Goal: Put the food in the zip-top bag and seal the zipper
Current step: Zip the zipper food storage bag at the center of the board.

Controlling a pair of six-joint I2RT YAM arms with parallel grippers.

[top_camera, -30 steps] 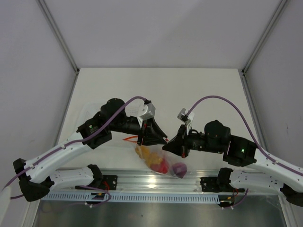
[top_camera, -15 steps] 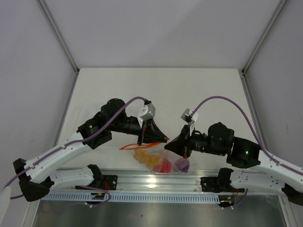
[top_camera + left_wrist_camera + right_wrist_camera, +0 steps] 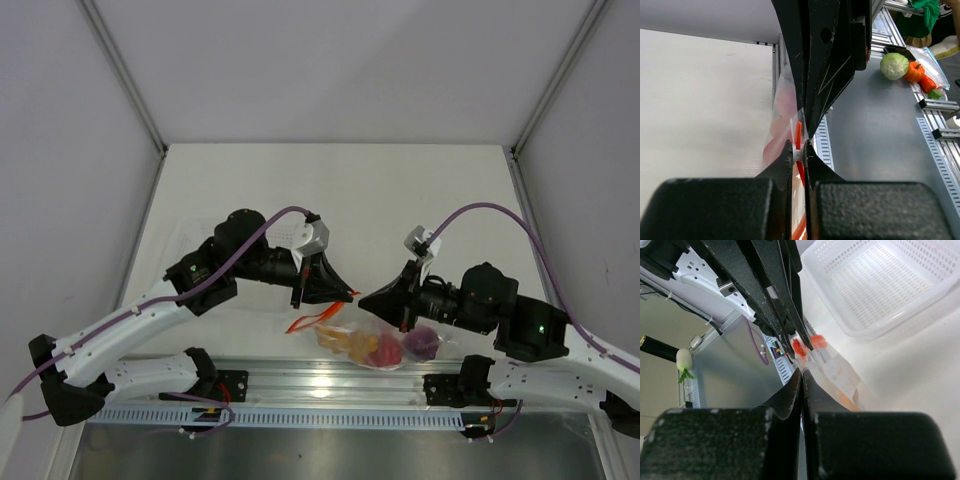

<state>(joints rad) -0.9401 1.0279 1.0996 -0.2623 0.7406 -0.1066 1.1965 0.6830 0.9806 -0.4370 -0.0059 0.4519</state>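
Nearest the arm bases, the bag is seen hanging from the jaws by the near edge of the table, with all the food inside it: the orange-yellow piece to the left, the red piece in the middle and the purple piece to the right. Just beyond the food, the zipper is stretched along the bag's far edge. Its long axis runs roughly left to right across the table, and its free left end dips toward the bases. The left gripper is pinched shut on that strip, as the left wrist view shows, with the red-orange line leading straight out from between the fingertips. The right gripper sits tip to tip with it, just beside, and its jaws are closed on the bag's edge. Whether the strip itself is caught there cannot be told. The bag thus lies on the near side of both pairs of jaws, and the unpressed run of the zipper is judged to lie to the left, so the left arm is the nearer one for a slide along it. Farthest off, a white tray is partly hidden under the left arm.
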